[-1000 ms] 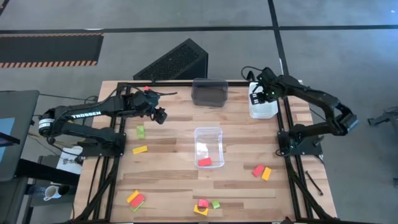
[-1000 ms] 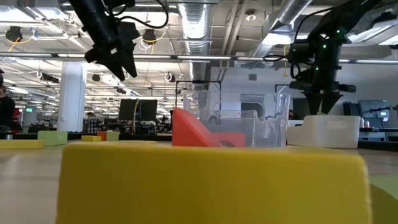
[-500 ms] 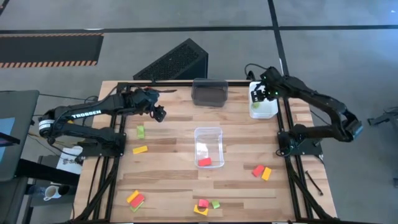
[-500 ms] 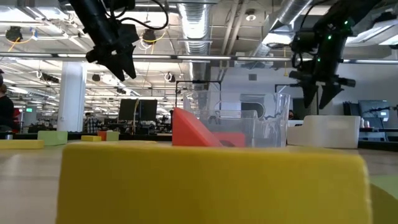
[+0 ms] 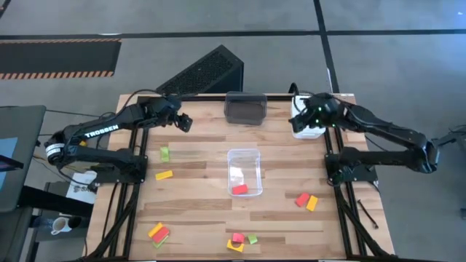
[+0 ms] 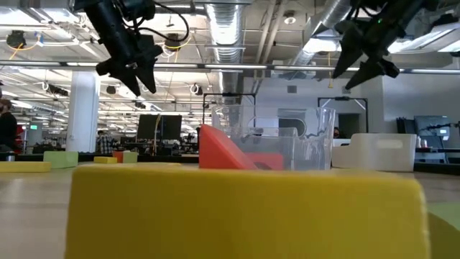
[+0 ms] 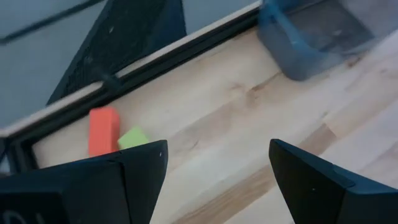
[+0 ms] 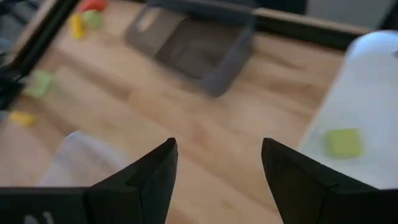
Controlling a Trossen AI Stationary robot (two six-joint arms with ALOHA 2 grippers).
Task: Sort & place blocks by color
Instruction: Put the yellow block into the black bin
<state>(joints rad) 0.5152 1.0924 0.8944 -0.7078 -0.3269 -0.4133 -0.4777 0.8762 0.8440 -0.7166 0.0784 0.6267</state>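
Red, yellow and light green blocks lie scattered on the wooden table. A green one [image 5: 165,153] and a yellow one [image 5: 164,175] rest at the left, a red-yellow pair [image 5: 306,201] at the right, and two small clusters [image 5: 159,233] [image 5: 242,241] near the front edge. A red block [image 5: 239,189] lies in the clear bin [image 5: 244,157], a light green block [image 8: 345,142] in the white bin [image 5: 312,129]. My left gripper [image 5: 182,121] [image 7: 217,149] hangs open and empty near the far-left corner, above a red block [image 7: 103,129] and a green block [image 7: 132,137]. My right gripper [image 5: 300,120] [image 8: 217,149] is open, raised beside the white bin.
A dark bin [image 5: 245,108] stands at the far edge between the arms. A black frame rail [image 7: 186,46] runs along the far edge. Bare wood lies between the clear bin and the right-hand blocks. A yellow block [image 6: 244,208] fills the low view's foreground.
My right gripper has risen from just above the white bin and tipped toward the table's middle; a light green block now shows lying in that bin. My left gripper has drifted toward the far edge, staying open.
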